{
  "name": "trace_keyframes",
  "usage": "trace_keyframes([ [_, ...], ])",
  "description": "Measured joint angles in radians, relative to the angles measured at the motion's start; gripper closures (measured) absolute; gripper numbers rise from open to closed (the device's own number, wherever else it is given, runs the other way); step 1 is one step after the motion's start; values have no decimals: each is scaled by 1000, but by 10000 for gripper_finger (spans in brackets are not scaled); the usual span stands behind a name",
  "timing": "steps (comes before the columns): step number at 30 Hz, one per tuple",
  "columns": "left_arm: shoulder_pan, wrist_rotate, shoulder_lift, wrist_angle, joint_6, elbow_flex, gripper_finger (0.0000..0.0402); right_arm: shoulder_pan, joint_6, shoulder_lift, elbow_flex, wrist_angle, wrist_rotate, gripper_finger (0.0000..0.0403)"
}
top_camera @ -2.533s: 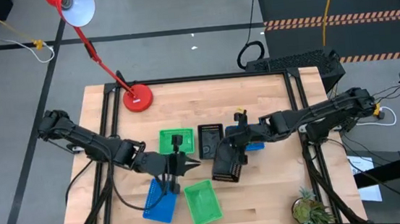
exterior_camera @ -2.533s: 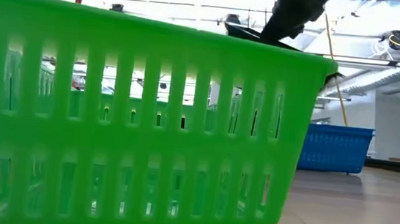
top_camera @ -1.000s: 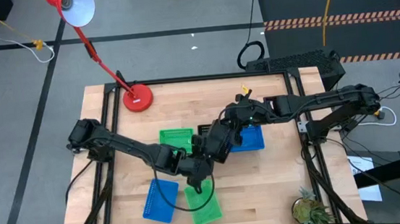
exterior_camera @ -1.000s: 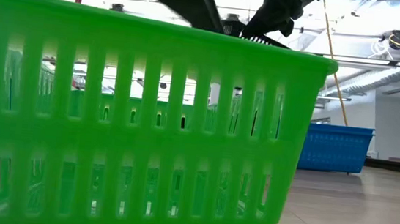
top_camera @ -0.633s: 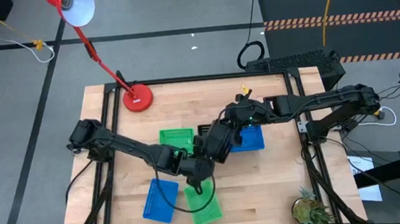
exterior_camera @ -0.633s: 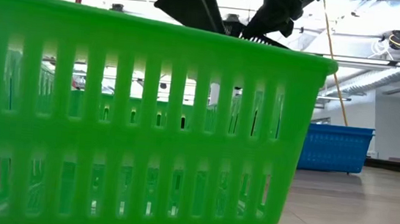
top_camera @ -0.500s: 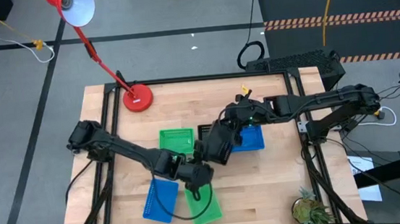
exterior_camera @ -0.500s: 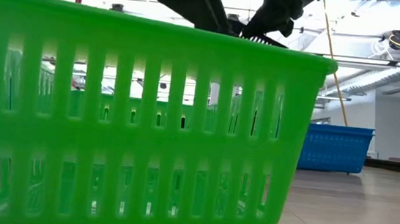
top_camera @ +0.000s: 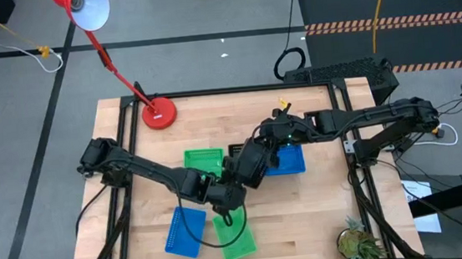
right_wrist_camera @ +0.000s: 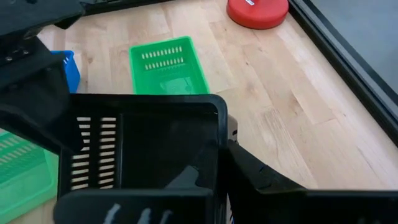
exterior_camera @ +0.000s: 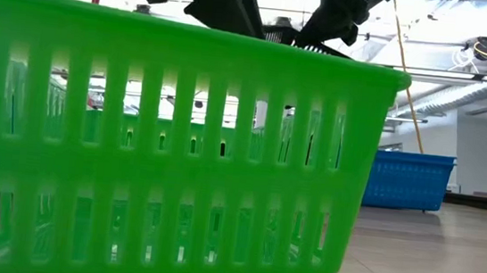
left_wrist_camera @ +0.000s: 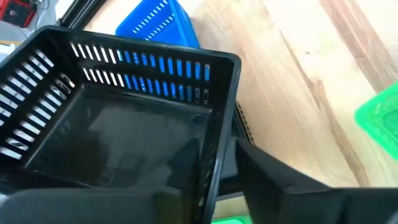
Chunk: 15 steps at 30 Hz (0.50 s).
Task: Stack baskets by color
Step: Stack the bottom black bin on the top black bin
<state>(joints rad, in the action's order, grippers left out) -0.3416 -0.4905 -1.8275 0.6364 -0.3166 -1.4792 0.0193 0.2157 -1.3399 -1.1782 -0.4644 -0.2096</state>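
Looks like a hand-over step in sorting the black ones. Holding the black basket [right_wrist_camera: 168,140] up over the middle of the table [top_camera: 322,214] with the right arm. On the right gripper [top_camera: 260,154], fingers clenched on one wall. On the left gripper [top_camera: 232,184], fingers on both sides of another wall and closing, but not pinching it yet. Around it: a green basket [top_camera: 204,161] at 9 o'clock, a blue basket [top_camera: 291,161] at 3 o'clock, another green one [top_camera: 235,236] at 6 o'clock, another blue one [top_camera: 181,233] at 7 o'clock. Next, probably: let go with one gripper, carry the basket with the other, line it up straight over another black one, then lower it in gently. No brand, label or writing to read anywhere.
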Motion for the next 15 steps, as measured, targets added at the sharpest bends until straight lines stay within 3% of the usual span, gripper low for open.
trace_keyframes([
  [7, 3, 5, 0, -3, -8, 0, 388, 0, -6, 0, 0, 5, 2, 387],
  [15, 2, 4, 0, 5, 8, 0, 373, 2, -14, 0, 16, 30, 1, 353],
])
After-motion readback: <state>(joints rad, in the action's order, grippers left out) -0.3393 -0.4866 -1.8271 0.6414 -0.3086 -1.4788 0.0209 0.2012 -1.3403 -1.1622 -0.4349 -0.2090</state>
